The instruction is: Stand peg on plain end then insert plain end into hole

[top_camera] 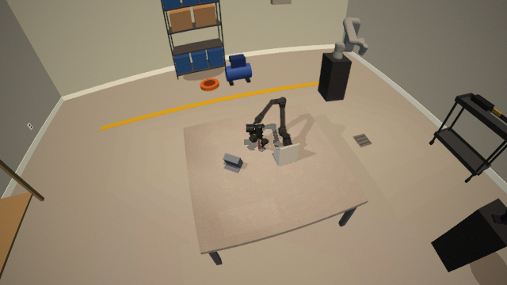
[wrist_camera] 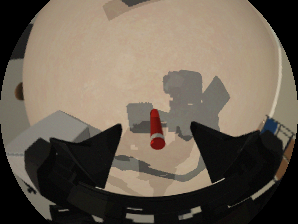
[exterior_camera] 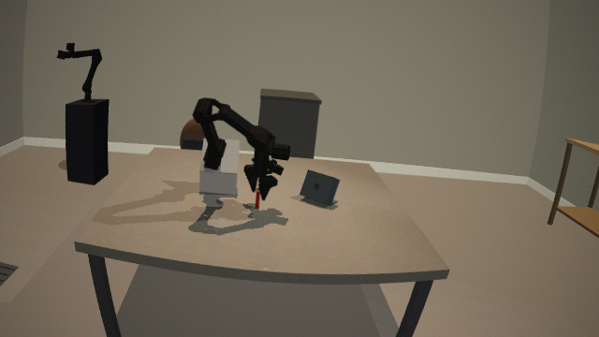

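1 peg point(top_camera: 259, 145) point(exterior_camera: 257, 199) point(wrist_camera: 156, 129), 1 sloped panel point(top_camera: 233, 160) point(exterior_camera: 319, 187) w/ 1 hole point(exterior_camera: 316, 186), 1 tbl point(top_camera: 273, 190) point(exterior_camera: 281, 243) point(wrist_camera: 100, 60), 1 orange ring point(top_camera: 202, 87).
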`<action>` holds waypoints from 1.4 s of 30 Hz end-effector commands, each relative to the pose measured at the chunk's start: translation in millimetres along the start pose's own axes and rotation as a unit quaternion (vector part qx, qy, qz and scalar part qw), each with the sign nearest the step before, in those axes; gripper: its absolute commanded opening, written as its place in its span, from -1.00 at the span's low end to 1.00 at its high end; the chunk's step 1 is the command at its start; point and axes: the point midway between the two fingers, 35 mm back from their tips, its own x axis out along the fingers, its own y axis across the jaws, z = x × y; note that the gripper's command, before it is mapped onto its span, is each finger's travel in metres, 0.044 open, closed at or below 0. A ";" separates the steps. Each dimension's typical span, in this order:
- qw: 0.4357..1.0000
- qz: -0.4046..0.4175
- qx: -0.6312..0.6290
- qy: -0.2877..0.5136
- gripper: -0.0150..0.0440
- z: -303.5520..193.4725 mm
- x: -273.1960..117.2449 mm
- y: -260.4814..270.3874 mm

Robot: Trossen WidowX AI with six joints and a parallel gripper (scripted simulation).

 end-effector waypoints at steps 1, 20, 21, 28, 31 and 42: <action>1.000 0.002 -0.002 0.001 1.00 -1.3 7.2 1.0; 1.000 -0.001 0.000 0.001 -0.25 -1.6 8.9 0.0; 1.000 -0.001 0.000 0.001 -0.33 -1.6 8.9 0.0; 1.000 -0.001 0.000 0.001 -0.49 -1.6 8.9 0.0; 1.000 0.000 0.000 0.001 -0.49 -0.9 5.7 0.0; 1.000 0.006 -0.001 -0.001 -0.49 4.0 -28.5 1.5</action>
